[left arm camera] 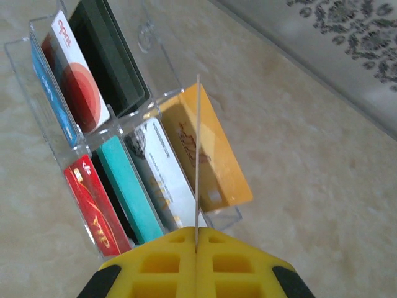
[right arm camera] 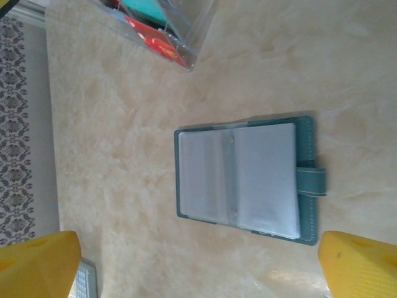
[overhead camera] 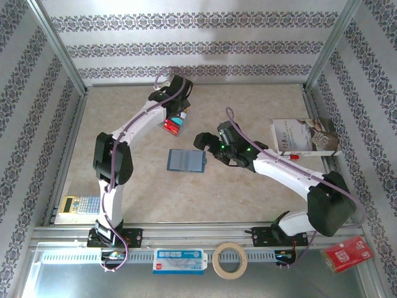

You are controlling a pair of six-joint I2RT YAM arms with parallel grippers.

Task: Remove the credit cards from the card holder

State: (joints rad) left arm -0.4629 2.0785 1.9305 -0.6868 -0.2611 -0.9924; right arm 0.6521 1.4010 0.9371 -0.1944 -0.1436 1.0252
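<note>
The card holder [overhead camera: 186,160] lies open and flat on the counter [overhead camera: 260,192] at mid-frame of the top view, its clear sleeves facing up. In the right wrist view its tab points right. The right pincer [overhead camera: 203,146] hovers by the holder's upper right corner. Its yellow fingers [right arm camera: 37,264] are spread wide at the lower corners of the wrist view and grip nothing. At upper centre, the left pincer [overhead camera: 181,115] is over a clear organizer [overhead camera: 175,127], clamped on a thin card [left arm camera: 197,155] seen edge-on, its colour untellable. Cards [left arm camera: 80,93] stand in the organizer: black, white-red and blue at upper left, and red, teal, silver-white and gold lower down.
</note>
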